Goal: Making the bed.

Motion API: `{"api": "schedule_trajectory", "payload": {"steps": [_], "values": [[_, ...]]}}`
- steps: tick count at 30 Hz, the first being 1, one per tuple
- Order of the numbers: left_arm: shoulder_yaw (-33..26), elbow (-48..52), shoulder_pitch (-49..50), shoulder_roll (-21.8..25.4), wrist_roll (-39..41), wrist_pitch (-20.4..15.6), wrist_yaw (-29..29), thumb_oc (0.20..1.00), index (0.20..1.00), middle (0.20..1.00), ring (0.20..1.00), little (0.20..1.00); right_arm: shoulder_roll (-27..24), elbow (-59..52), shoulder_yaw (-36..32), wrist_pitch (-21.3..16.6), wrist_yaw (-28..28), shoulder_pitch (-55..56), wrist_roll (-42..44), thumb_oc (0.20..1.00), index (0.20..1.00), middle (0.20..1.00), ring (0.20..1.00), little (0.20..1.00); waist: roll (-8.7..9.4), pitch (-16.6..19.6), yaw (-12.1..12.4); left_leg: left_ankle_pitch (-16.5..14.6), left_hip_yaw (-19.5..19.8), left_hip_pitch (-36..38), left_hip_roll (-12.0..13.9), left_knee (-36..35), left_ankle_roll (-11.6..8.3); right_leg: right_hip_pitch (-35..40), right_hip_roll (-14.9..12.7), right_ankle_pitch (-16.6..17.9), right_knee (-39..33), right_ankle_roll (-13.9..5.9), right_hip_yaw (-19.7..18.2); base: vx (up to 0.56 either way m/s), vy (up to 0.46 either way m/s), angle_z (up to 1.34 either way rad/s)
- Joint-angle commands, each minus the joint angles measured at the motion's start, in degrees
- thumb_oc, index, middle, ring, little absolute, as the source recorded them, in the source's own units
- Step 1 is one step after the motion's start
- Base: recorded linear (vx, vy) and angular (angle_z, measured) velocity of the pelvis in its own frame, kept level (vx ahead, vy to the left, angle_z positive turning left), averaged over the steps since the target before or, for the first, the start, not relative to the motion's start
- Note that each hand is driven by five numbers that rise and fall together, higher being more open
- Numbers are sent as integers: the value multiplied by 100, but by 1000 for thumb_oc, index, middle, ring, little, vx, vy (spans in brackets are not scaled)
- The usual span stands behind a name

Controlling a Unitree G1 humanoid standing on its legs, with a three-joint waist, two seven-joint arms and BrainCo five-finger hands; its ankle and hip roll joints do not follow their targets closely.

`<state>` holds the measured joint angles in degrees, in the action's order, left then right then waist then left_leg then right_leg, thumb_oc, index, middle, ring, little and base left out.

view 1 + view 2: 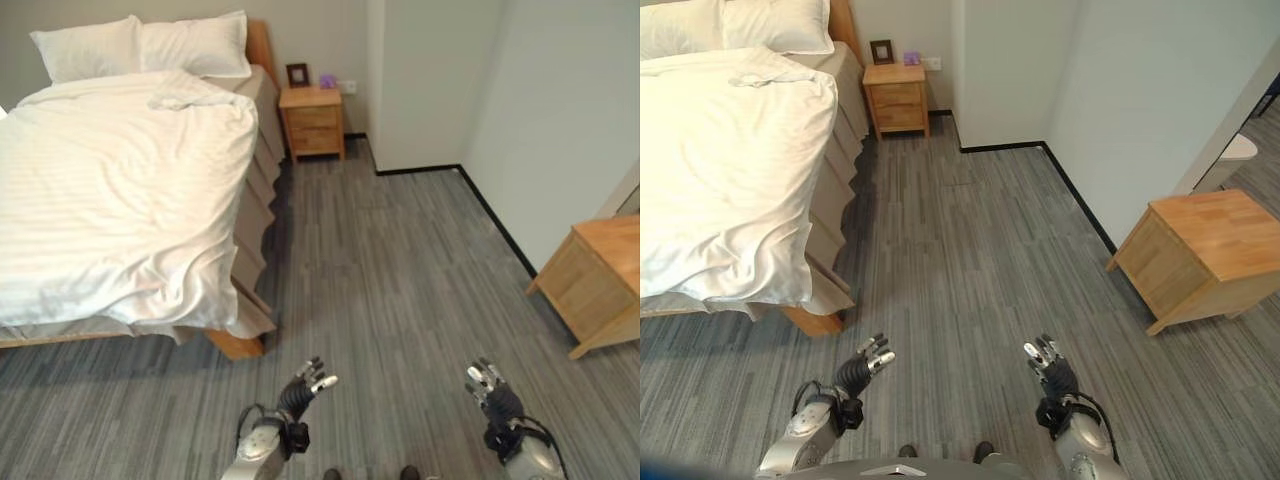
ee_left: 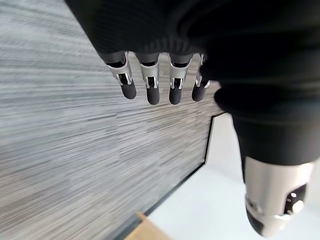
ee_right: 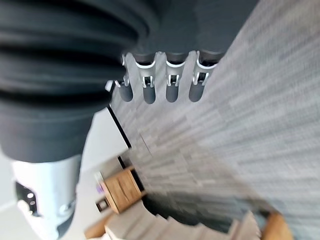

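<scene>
**Bed unattended; both hands empty above the floor**

The bed (image 1: pixel 120 190) stood to the robot's left, its head against the far wall. A white duvet (image 1: pixel 110 180) covered most of the mattress; it lay rumpled, with a bunched fold near the head end and its lower edge hanging unevenly over the foot corner nearest the robot. Two white pillows (image 1: pixel 140 45) lay side by side at the headboard. A beige bed skirt (image 1: pixel 262 200) showed along the side facing the open floor, and the wooden corner of the frame (image 1: pixel 238 345) was exposed below the duvet.

The left hand (image 1: pixel 305 385) hung over the grey striped carpet (image 1: pixel 400 280), well apart from the bed, fingers (image 2: pixel 152 90) extended and relaxed, holding nothing. The right hand (image 1: pixel 490 385) was likewise held over the carpet, its fingers (image 3: pixel 172 87) straight and empty.

A wooden nightstand (image 1: pixel 313 122) stood just beside the head of the bed, carrying a small dark picture frame (image 1: pixel 297 74) and a small purple object (image 1: pixel 327 81). A second wooden cabinet (image 1: pixel 1200 255) stood to the robot's right, near the wall.
</scene>
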<state>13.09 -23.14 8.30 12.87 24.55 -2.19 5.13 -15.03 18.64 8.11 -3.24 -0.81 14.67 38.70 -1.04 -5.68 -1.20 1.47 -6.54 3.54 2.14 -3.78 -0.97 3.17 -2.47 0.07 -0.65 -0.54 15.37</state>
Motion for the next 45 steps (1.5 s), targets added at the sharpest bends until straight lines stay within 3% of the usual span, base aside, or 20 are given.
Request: {"api": "schedule_trajectory", "payload": {"steps": [1,4,10,21,24,25,26,27,28,31,33,34,35,37,40,41,42,43,44,45], "values": [[-201,234,-154,309,199,-314,-141,1000,1000,1000,1000,1000,48,-177,99,-131,-118,-437,-151,1000,1000,1000,1000,1000,315,116,230,-153,166,-99,-189,382,137,-175,-781,-26,892,-670,-350,3,122,24],[-337,179,-188,318,259,-338,-260,1000,1000,1000,1000,1000,56,-156,210,-135,-67,-724,-301,1000,1000,1000,1000,1000,286,9,348,-190,200,-46,-207,381,209,-527,-840,133,1603,-889,-424,-4,71,16],[-459,-41,-136,353,171,-326,-315,1000,1000,1000,1000,1000,133,-196,408,-131,-143,-834,-141,1000,1000,1000,1000,1000,393,112,557,-207,322,-13,-186,392,89,-52,-628,-34,526,-669,-129,65,-42,29],[-419,80,-110,326,128,-252,-317,1000,1000,1000,1000,1000,1,-206,-57,-190,69,-664,-214,1000,1000,1000,1000,1000,385,161,324,-299,217,105,-139,300,53,106,-499,-86,233,-606,-293,95,-6,-6],[-424,96,-119,358,110,-273,-325,1000,1000,1000,1000,1000,-57,-208,-173,-213,84,-683,-305,1000,1000,1000,1000,1000,326,104,282,-370,164,71,-148,290,135,-172,-568,-161,650,-657,-412,63,110,-34],[-426,168,-159,430,88,-281,-354,1000,1000,1000,1000,1000,-103,-294,-227,-256,97,-721,-430,1000,1000,1000,1000,1000,282,-56,220,-470,120,77,-182,287,286,-811,-670,2,1772,-827,-615,33,158,-35],[-392,171,-187,467,15,-286,-359,1000,1000,1000,1000,1000,-108,-329,-241,-271,87,-721,-484,1000,1000,1000,1000,1000,283,-130,167,-515,91,110,-221,262,365,-1117,-682,317,2407,-970,-778,31,158,-34],[-392,170,-189,467,15,-286,-359,1000,1000,1000,1000,1000,-108,-329,-242,-270,87,-722,-484,1000,1000,1000,1000,1000,282,-113,174,-508,84,87,-217,263,365,-1139,-676,332,2397,-968,-783,126,162,-16],[-395,220,-222,554,-79,-304,-372,1000,1000,1000,1000,1000,-79,-327,-257,-283,64,-687,-537,1000,1000,1000,1000,1000,177,-288,60,-571,58,351,-185,125,445,-1653,-717,743,3363,-1088,-901,197,138,-14],[-423,239,-323,599,-126,-350,-398,1000,1000,1000,1000,1000,-19,-291,-265,-296,22,-637,-520,1000,1000,1000,1000,1000,103,-375,-25,-676,0,672,-129,1,414,-2131,-904,755,3592,-1113,-765,295,89,-30],[-407,254,-555,704,-135,-414,-456,1000,1000,1000,1000,1000,-34,-306,-264,-296,41,-622,-453,1000,1000,1000,1000,1000,101,-398,-237,-827,-30,1005,-69,-85,255,-2339,-1001,691,2772,-1074,-594,453,-58,-7],[-398,217,-718,711,-74,-457,-497,1000,1000,1000,1000,1000,7,-223,-323,-389,85,-619,-254,1000,1000,1000,1000,1000,121,-415,-425,-917,42,1232,-30,-104,115,-2423,-873,702,1748,-1066,-669,750,-195,11],[-417,80,-956,707,-41,-484,-545,1000,1000,1000,1000,1000,23,-182,-347,-412,165,-618,-250,1000,1000,1000,1000,1000,185,-395,-641,-979,102,1426,84,-122,-87,-2476,-766,875,772,-1135,-832,838,-234,20],[-373,68,-1075,684,6,-486,-572,1000,1000,1000,1000,1000,46,-271,-346,-400,217,-615,-238,1000,1000,1000,1000,1000,157,-372,-810,-990,86,1705,274,-122,-281,-2621,-754,1211,64,-1243,-610,736,-230,25],[-289,125,-1029,627,15,-450,-549,1000,1000,1000,1000,1000,17,-410,-349,-359,190,-578,-211,1000,1000,1000,1000,1000,98,-286,-848,-568,189,1704,504,381,-485,-2512,-694,1235,248,-1128,-306,553,-210,18],[-204,99,-984,537,88,-408,-486,1000,1000,1000,1000,1000,-55,-366,-253,-357,86,-534,-197,1000,1000,1000,1000,1000,86,-231,-883,504,172,1413,753,1590,-638,-2206,-448,1052,487,-780,-265,444,-203,44],[-204,99,-984,537,88,-408,-486,1000,1000,1000,1000,1000,-55,-366,-253,-357,86,-534,-197,1000,1000,1000,1000,1000,87,-229,-886,505,175,1410,751,1591,-638,-2207,-451,1052,487,-780,-264,751,-370,42],[-158,112,-955,502,171,-363,-456,1000,1000,1000,1000,1000,-124,-351,-179,-367,54,-540,-139,1000,1000,1000,1000,1000,137,-195,-854,1098,196,1072,929,2632,-615,-1975,-289,873,570,-544,-290,584,-373,21],[-125,133,-986,513,252,-309,-452,1000,1000,1000,1000,1000,-204,-419,-102,-336,1,-585,-54,1000,1000,1000,1000,1000,242,-217,-791,1374,62,658,1122,3475,-580,-1704,-198,623,626,-307,-234,971,-670,-3],[-65,151,-1021,497,361,-285,-391,1000,1000,1000,1000,1000,-257,-387,-22,-349,-59,-641,60,1000,1000,1000,1000,1000,514,-401,-499,1073,154,-278,977,4925,-332,-1166,-108,369,423,-72,-355,893,-610,-14]]}}
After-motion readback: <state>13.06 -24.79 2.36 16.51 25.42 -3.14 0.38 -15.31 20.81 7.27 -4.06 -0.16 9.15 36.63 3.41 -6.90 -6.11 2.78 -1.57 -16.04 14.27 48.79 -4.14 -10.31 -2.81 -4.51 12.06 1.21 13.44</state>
